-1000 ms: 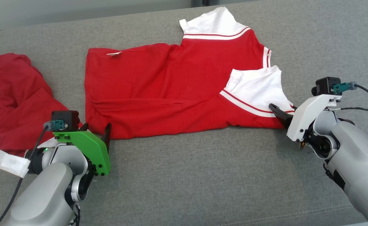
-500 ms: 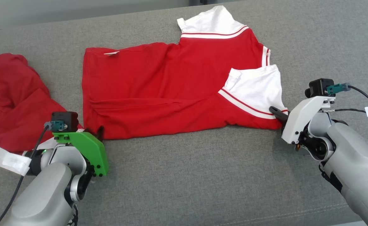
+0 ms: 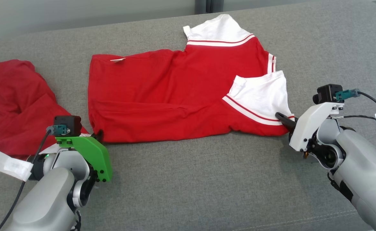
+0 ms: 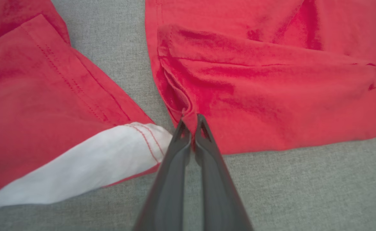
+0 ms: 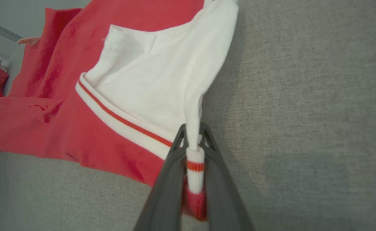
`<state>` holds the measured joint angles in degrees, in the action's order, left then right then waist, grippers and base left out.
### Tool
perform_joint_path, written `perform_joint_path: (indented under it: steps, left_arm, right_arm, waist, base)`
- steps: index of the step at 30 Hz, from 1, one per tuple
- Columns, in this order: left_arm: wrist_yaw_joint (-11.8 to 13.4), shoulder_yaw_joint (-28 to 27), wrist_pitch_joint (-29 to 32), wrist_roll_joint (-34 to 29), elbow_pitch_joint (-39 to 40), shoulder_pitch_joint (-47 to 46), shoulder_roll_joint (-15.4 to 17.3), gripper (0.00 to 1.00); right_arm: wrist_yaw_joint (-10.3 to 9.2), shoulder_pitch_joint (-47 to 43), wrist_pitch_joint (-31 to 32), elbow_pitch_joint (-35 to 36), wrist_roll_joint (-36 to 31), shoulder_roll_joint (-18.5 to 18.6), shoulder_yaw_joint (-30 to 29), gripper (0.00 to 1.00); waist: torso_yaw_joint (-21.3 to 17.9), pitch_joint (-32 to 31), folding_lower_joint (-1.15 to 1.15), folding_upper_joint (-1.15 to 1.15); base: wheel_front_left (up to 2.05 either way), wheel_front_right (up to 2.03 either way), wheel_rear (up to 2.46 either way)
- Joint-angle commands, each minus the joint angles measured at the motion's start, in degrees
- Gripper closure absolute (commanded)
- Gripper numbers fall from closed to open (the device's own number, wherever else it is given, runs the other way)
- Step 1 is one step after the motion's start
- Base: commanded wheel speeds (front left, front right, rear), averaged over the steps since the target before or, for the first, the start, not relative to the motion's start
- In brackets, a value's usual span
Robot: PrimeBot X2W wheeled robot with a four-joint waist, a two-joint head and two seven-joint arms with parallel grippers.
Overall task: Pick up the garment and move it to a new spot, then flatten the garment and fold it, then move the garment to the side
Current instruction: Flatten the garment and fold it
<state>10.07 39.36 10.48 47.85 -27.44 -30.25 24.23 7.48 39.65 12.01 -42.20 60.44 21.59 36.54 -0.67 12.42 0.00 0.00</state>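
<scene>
A: The garment [image 3: 175,96], a red shirt with white sleeves, lies spread on the grey upholstered surface [image 3: 191,179]. Hem end is toward the robot's left, collar end toward its right. The near edge is doubled over in a long fold.

B: Claws?

A: The left claw [image 4: 191,123] is clenched on the near hem corner, with red cloth puckering between the tips. The right claw [image 5: 192,138] is clenched on the striped band of the near white sleeve [image 3: 261,93], squeezing a roll of white with one red stripe.

B: Handling?

A: My read: light, limp knit with no stiffness. It will likely sag between two holds and drag on the rough weave, so raise both ends together and keep it taut. Corners and seamed bands are the sound holds, being doubled cloth that slips less. Both pinches look thin, and a sharp pull might strip them.

B: What does each view add?

A: The head view gives the full outline, a small label [image 3: 117,59] at the far hem, and a second red cloth [image 3: 14,102] crumpled off to the left. The left wrist view shows that cloth's white edge just beside the left fingers, touching or not I cannot tell. It also shows the hem pinch, which the green mount [image 3: 88,150] half hides from the head. The right wrist view shows how deep the band sits between the fingers
</scene>
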Motion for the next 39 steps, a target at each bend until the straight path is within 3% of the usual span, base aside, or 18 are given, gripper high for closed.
perform_joint_path:
  steps: [1,10,25,33,39]
  left_arm:
    - [-0.19,0.16,-0.33,0.6,0.41,0.78,0.14,1.0]
    - [1.42,0.36,-0.08,1.4,3.67,6.11,1.63,1.0]
    - [8.43,0.46,0.03,3.67,17.56,20.16,4.7,1.0]
    - [12.41,-0.21,0.1,4.82,23.04,26.49,6.13,1.0]
    - [13.98,0.08,0.99,5.57,25.33,29.04,6.91,1.0]
  right_arm:
    - [0.02,-1.45,0.33,0.36,0.74,0.65,0.18,1.0]
    - [0.01,-5.75,1.35,2.39,2.41,3.57,0.14,1.0]
    - [-0.04,-18.09,2.48,7.67,4.09,9.95,-4.2,1.0]
    - [-0.04,-24.57,3.16,11.28,3.25,10.4,-8.53,1.0]
    - [-0.04,-26.93,4.52,12.52,1.19,9.34,-11.67,1.0]
  waist:
    - [0.09,-0.94,0.0,0.0]
    - [-0.22,-5.38,0.0,0.0]
    - [-0.6,-11.14,0.0,0.0]
    - [-1.23,-11.66,0.0,0.0]
    - [-0.98,-11.7,0.0,0.0]
  base:
    - [0.0,0.0,0.0]
    - [0.0,0.0,0.0]
    - [0.0,0.0,0.0]
    - [0.0,0.0,0.0]
    - [0.0,0.0,0.0]
